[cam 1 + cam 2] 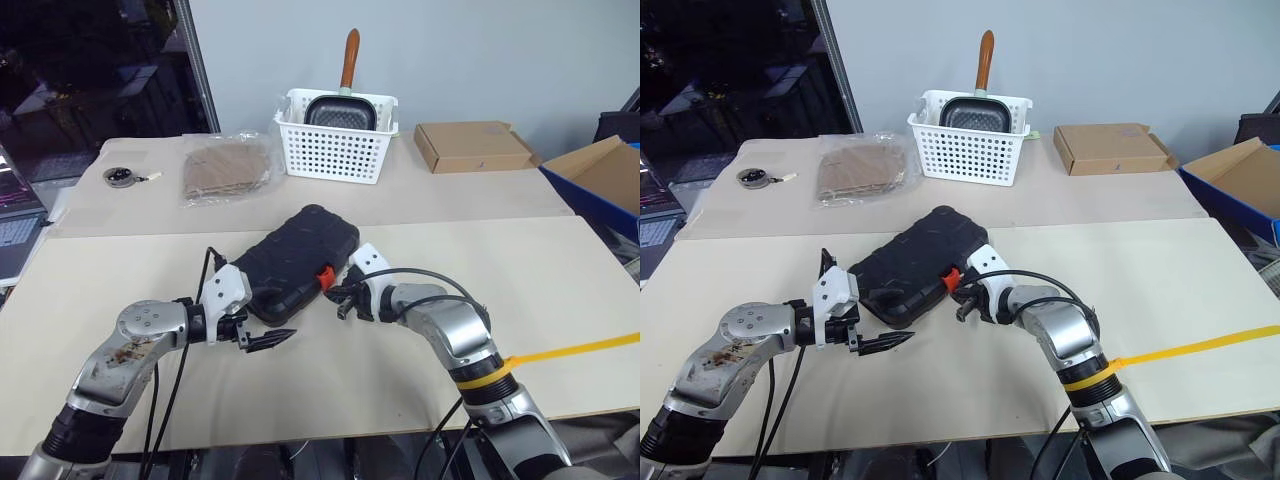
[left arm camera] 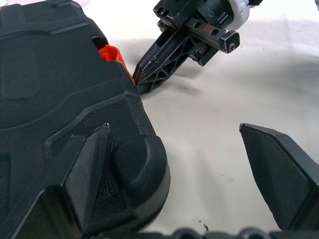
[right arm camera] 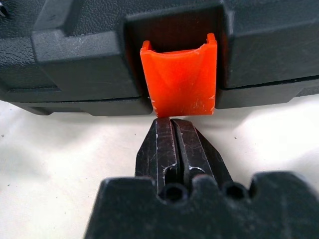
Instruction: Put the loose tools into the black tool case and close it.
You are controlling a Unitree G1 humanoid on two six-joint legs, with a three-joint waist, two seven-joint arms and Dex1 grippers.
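The black tool case [image 1: 300, 255] lies closed and flat on the beige table, its small orange latch [image 3: 180, 82] on the edge that faces me. My right gripper [image 1: 334, 291] is shut, with nothing between its fingers, and its joined tips [image 3: 171, 124] sit right under the latch's lower edge. My left gripper [image 1: 262, 340] stands open at the case's near left corner [image 2: 134, 164]. One of its fingers [image 2: 84, 169] is over that corner and the other is over bare table. The loose tools are out of view.
A white perforated basket [image 1: 340, 150] with a pan stands at the back. Beside it lie a cardboard box [image 1: 470, 146] and a plastic bag of brown sheets [image 1: 225, 170]. A round tape measure [image 1: 122, 176] is far left and a blue box [image 1: 600, 175] far right.
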